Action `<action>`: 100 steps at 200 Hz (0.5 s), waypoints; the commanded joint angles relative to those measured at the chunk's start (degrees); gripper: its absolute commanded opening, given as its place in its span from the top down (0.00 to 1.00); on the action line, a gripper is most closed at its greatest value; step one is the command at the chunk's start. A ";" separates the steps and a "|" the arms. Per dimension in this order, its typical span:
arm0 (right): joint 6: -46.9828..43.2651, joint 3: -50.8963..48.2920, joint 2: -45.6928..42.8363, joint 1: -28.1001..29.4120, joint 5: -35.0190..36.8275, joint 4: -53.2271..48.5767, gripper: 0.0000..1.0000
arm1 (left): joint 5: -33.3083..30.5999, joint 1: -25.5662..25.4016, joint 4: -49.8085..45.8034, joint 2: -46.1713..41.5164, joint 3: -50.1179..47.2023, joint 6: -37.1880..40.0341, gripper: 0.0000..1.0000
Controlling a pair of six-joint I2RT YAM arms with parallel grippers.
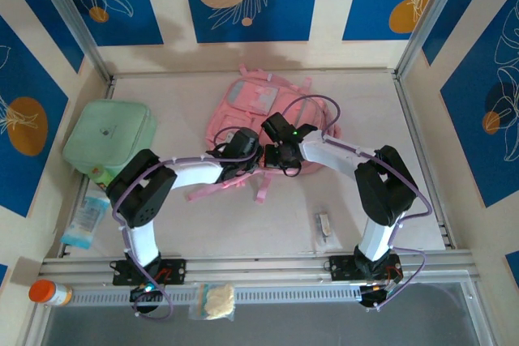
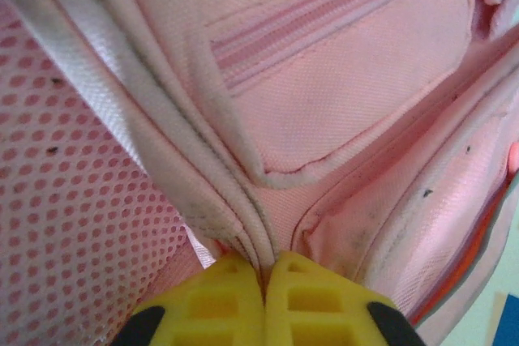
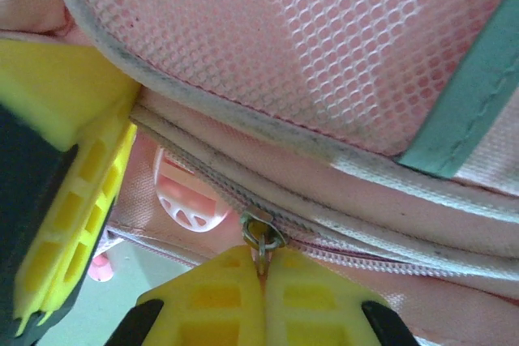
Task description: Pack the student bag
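Note:
The student bag (image 1: 250,103) is a pink backpack lying flat in the middle of the table. Both arms meet at its near edge. My left gripper (image 1: 242,160) is shut, its yellow fingertips pinching a piped seam fold of the bag (image 2: 235,200) beside a pink mesh panel (image 2: 73,200). My right gripper (image 1: 274,156) is shut on the metal zipper pull (image 3: 262,242), which hangs from the bag's zip line below a mesh pocket (image 3: 324,46). In the right wrist view the left gripper's yellow fingers (image 3: 77,200) sit close on the left.
A mint-green soft case (image 1: 109,137) lies at the left wall, with a blue-white packet (image 1: 85,223) in front of it. An orange-capped bottle (image 1: 49,292) and a clear snack bag (image 1: 212,299) rest on the front rail. A small white item (image 1: 323,227) lies near the right arm's base.

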 commanded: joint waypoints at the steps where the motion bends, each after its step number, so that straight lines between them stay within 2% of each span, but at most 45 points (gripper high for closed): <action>1: -2.10 1.51 -1.28 0.70 3.50 -5.09 1.00 | -6.72 2.07 -4.38 1.55 0.87 1.77 1.00; 25: -4.19 0.48 -1.62 -0.41 3.58 -6.59 1.00 | -6.44 4.40 -5.10 -0.35 0.45 4.95 1.00; 64: -10.67 2.58 -3.97 -3.25 1.64 -10.76 1.00 | -3.66 10.75 -14.04 -1.43 5.68 17.04 1.00; 86: -13.59 4.68 -2.39 -3.25 2.11 -12.81 1.00 | -0.89 14.03 -12.33 -2.06 5.70 20.76 1.00; 100: -15.27 4.79 -1.16 -3.00 -1.83 -11.19 1.00 | 1.06 15.25 -11.86 -2.54 6.38 22.93 1.00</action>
